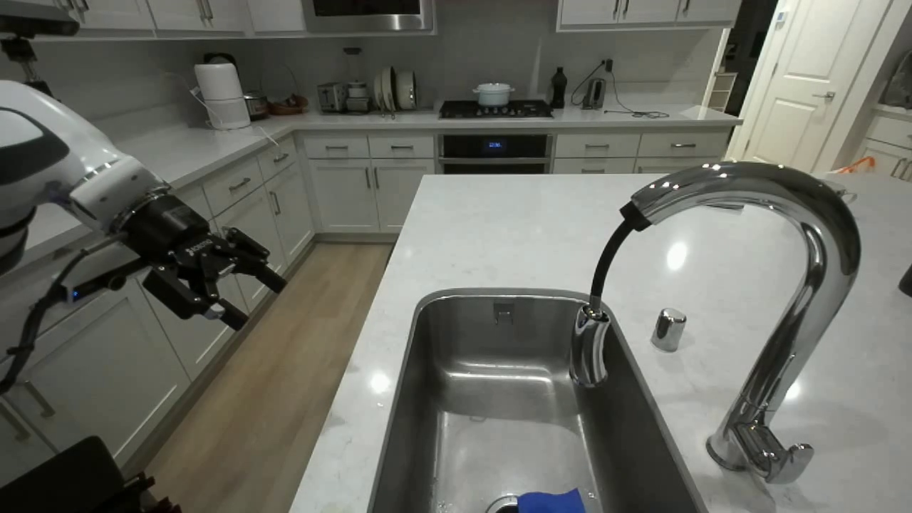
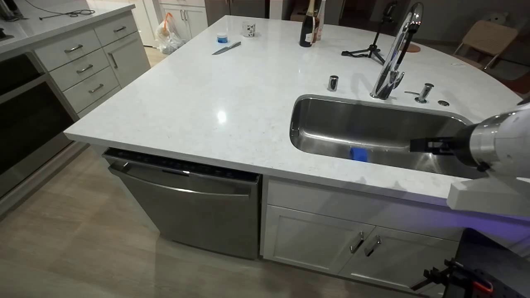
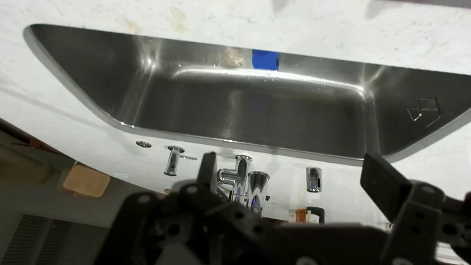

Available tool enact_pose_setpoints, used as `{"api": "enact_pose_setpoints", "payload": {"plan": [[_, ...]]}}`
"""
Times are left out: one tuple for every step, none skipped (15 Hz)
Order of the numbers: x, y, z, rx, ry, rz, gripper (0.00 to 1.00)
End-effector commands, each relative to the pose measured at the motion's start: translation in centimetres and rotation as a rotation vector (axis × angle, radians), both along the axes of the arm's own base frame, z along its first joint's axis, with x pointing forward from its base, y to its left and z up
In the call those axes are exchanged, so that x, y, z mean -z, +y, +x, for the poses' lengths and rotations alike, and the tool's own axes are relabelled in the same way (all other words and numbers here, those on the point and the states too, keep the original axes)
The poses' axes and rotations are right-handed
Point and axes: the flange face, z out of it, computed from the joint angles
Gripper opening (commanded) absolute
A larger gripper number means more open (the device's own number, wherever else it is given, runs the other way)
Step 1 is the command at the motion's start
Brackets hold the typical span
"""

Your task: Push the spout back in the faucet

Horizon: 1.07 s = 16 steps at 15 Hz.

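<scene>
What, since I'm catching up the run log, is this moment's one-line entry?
gripper: open, empty | spout: hanging from faucet by black hose | task: spout not yet pushed in

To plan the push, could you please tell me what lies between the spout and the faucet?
An exposed black hose links the spout to the faucet, clearest in an exterior view.

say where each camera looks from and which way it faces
In an exterior view: camera high by the sink, facing along it toward the stovetop; arm and gripper show at picture left.
In an exterior view: camera high in front of the dishwasher, facing the island; arm and gripper show at picture right.
In the wrist view: camera mounted on the arm, facing across the sink toward the faucet, scene upside down; the gripper's fingers show.
Both exterior views share the sink, faucet, arm and gripper.
</scene>
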Motion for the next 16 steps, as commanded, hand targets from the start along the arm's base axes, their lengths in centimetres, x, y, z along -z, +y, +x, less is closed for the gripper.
{"api": "enact_pose_setpoints", "payload": {"plan": [[0.8,-3.2,1.5,-0.029,0.003,-0.065,1.0],[1.0,-4.3,1.9,-0.04,0.006,-0.093,1.0],[1.2,-5.3,2.4,-0.049,0.008,-0.118,1.0],[1.4,-6.5,2.9,-0.057,0.009,-0.141,1.0],[1.6,-7.6,3.4,-0.066,0.01,-0.161,1.0],[2.0,-8.7,4.1,-0.071,0.008,-0.175,1.0],[2.0,-9.9,4.7,-0.072,0.007,-0.193,1.0],[2.4,-11.0,5.4,-0.069,0.005,-0.199,1.0],[2.6,-11.9,6.1,-0.067,0.005,-0.203,1.0],[3.0,-12.9,6.9,-0.062,-0.003,-0.203,1.0],[3.2,-13.7,7.6,-0.061,-0.005,-0.208,1.0],[3.8,-14.3,8.3,-0.059,-0.014,-0.214,1.0],[4.1,-14.9,9.1,-0.061,-0.019,-0.225,1.0],[4.6,-15.3,9.9,-0.064,-0.027,-0.235,1.0],[5.0,-15.6,10.6,-0.07,-0.034,-0.251,1.0],[5.5,-15.9,11.4,-0.078,-0.043,-0.27,1.0]]}}
